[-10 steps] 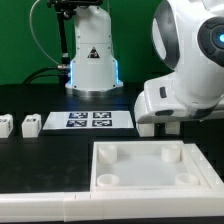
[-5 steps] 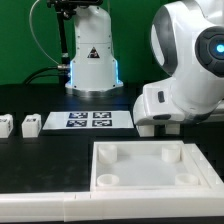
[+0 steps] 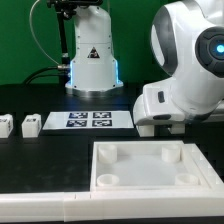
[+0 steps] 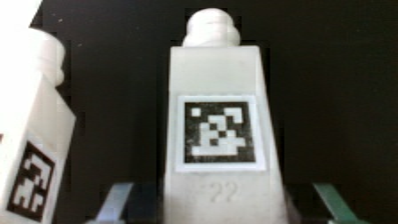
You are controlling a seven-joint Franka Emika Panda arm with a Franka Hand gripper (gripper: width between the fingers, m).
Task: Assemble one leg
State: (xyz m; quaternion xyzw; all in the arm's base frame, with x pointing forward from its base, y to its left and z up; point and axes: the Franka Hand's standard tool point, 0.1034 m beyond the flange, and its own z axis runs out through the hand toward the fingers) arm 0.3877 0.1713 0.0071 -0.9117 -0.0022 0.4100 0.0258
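The gripper (image 4: 222,203) straddled the leg (image 4: 219,100), jaws wide and not touching it, so the grasp step apparently next needed a square close.

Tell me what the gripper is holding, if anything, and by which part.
Nothing yet: the gripper is open, its fingers flanking the leg, with a gap on each side.

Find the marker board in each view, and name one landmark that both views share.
Exterior view: the marker board lies flat on the table, left of centre, beyond the white panel.
Wrist view: not in it; a tagged leg fills the middle of the picture.
Shared landmark: the black table, which is also the dark ground behind the leg in the wrist view.
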